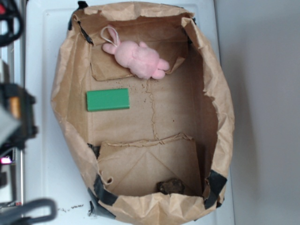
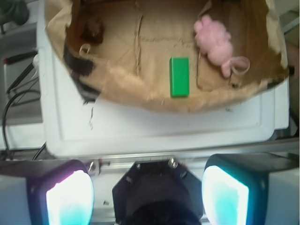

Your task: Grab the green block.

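Fingers (image 2: 70, 197) are seen spread wide and empty outside the paper bag (image 2: 122, 93), poised for approach, while the green block (image 2: 180, 77) lies flat near its near wall, the pink plush bunny (image 2: 213, 40) beyond.

1. Green block (image 1: 108, 99) (image 2: 179, 77): one, a flat bright-green rectangular slab.
2. Pink plush bunny (image 1: 138, 57) (image 2: 213, 40): one.
3. Brown paper bag (image 1: 213, 93) (image 2: 126, 91): one, laid open as a tray.
4. Dark brown lump (image 1: 170, 186) (image 2: 92, 29): one; kind cannot be told.
5. White table (image 1: 42, 61) (image 2: 154, 129): one.
6. Gripper (image 2: 147, 194): one, with two pads (image 2: 225, 197), both seen in the wrist view.
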You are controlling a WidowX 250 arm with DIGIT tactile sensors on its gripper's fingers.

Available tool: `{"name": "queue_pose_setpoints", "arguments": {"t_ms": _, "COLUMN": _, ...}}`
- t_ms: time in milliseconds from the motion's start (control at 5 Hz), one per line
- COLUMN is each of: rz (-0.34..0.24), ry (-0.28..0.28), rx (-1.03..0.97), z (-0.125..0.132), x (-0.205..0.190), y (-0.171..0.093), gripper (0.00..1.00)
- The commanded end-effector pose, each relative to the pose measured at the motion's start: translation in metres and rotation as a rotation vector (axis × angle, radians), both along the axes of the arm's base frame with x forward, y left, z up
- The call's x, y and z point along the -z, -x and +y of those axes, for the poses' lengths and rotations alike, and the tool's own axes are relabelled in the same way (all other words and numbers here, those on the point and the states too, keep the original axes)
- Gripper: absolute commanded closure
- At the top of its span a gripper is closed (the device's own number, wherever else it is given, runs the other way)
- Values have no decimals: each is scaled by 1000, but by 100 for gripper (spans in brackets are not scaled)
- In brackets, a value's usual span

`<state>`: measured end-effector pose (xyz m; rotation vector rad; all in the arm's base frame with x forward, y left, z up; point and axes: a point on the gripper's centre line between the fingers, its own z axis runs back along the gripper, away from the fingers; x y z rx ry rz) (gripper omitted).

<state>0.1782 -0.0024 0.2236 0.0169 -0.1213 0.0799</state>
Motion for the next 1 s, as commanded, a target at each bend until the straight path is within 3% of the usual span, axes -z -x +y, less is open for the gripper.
{"name": "queue_pose_setpoints", "arguments": {"t_ms": 0, "rz": -27, "ry": -16, "rx": 39, "z": 45, "x": 28, "y": -48, "gripper": 0}}
{"name": "queue_pose_setpoints", "arguments": {"t_ms": 400, "rz": -7, "ry": 1, "rx": 28, "z": 78, "x": 54, "y": -79, "gripper": 0}}
{"name": "queue_pose_setpoints", "arguments": {"t_ms": 600, "rz": 25, "ry": 78, "rx": -18, "z": 87, "x": 67, "y": -78, "gripper": 0}}
{"name": "queue_pose_setpoints", "arguments": {"t_ms": 800, "rz": -4, "ry": 92, "rx": -25, "z": 80, "x": 83, "y": -71, "gripper": 0}}
